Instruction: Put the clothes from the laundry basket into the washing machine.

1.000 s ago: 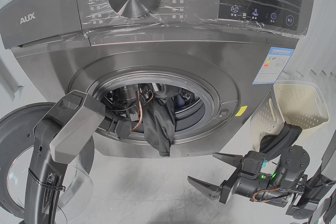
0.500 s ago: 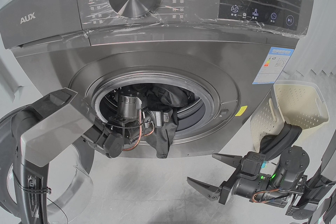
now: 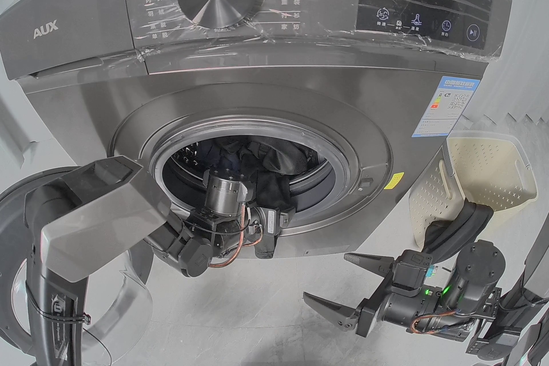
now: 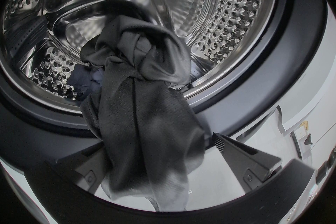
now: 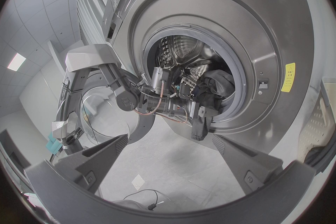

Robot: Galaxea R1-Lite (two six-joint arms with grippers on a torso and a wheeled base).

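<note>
Between the wide-spread fingers of the left gripper (image 4: 157, 146), a dark garment (image 4: 140, 119) spills over the lip of the washing machine (image 3: 343, 115). Its knotted top sits inside the drum (image 4: 217, 11) and its tail hangs out past the fingertips, which are not closed on it. Off to the right, above the floor, the right gripper (image 3: 326, 277) hangs with its fingers wide and nothing between them. Just behind it stands the laundry basket (image 3: 492, 172), with a dark bundle (image 3: 457, 224) drooping from it.
</note>
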